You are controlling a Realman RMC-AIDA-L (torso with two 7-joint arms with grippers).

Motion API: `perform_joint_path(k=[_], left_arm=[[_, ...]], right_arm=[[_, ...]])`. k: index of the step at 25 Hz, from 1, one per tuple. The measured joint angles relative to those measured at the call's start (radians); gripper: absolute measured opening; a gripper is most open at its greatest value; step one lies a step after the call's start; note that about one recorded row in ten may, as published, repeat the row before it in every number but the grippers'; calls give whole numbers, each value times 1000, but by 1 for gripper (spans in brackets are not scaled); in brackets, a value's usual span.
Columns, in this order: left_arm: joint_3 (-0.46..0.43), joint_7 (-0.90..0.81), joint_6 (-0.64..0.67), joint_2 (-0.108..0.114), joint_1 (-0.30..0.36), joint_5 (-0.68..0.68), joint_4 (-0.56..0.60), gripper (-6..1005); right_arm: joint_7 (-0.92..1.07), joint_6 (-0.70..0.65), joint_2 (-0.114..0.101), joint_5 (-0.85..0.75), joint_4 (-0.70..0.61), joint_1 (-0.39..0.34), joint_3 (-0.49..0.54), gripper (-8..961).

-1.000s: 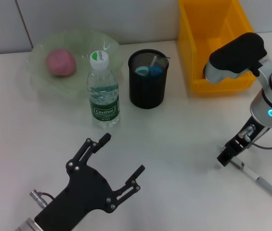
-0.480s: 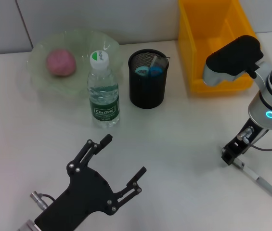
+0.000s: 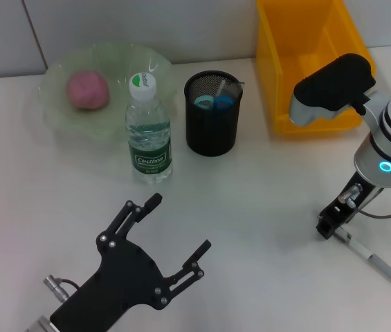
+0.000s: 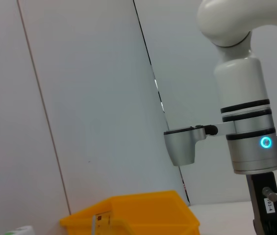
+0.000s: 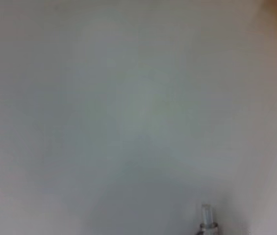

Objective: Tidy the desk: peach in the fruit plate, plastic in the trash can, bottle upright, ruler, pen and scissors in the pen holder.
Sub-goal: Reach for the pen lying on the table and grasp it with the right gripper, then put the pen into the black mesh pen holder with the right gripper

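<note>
Nearest the front edge of the white tabletop (image 3: 264, 194), toward the left corner: black left gripper (image 3: 178, 225), fingers spread wide, holding nothing, hovering idle. Over by the right edge, silver and white pen (image 3: 371, 259) lying flat on the surface, slanting toward the front right corner. Right gripper (image 3: 327, 226) down at the pen's inner end, touching or just above it; fingers too small and dark to read, so cannot tell whether parted or clamped.

Mid-table: clear plastic water bottle with green label and white cap (image 3: 147, 131), already upright. Just beside it, black mesh pen holder (image 3: 212, 113) with blue scissor handles showing inside. Toward the back left corner, translucent green fruit plate (image 3: 122, 62) carrying the pink peach (image 3: 88, 89). Toward the back right corner, yellow plastic bin (image 3: 306, 48).

Judged remaining: only the pen, still outside the holder.

Risks from here: a grasp so near the push-button end, leaving the long barrel drooping or pivoting out on the lift; a thin round barrel rolling away under uneven closing; a tilted pen snagging the holder's rim on insertion.

Right wrist view: bare table and just the pen's push-button end, seen close. Left wrist view: right arm's lit blue ring (image 4: 265, 142) and the bin from the side, no pen.
</note>
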Motion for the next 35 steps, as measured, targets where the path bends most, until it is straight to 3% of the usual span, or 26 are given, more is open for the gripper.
perform_joint_path(k=[11,17,31,35], left_arm=[[1,0,0,0,-1,0,2,843],[1,0,0,0,-1,0,1,843],[3,0,0,1,-1,0,4,843],[3,0,-2,2,1,0,5,843]], right_arm=[[-2,0,0,1,1,4,-3,450],[-3,0,0,0,12,5,-7,335],[-16,14,-2,-2,25,9,-41,277],[-17,13,-1,-1,-27,-9,-52,243]])
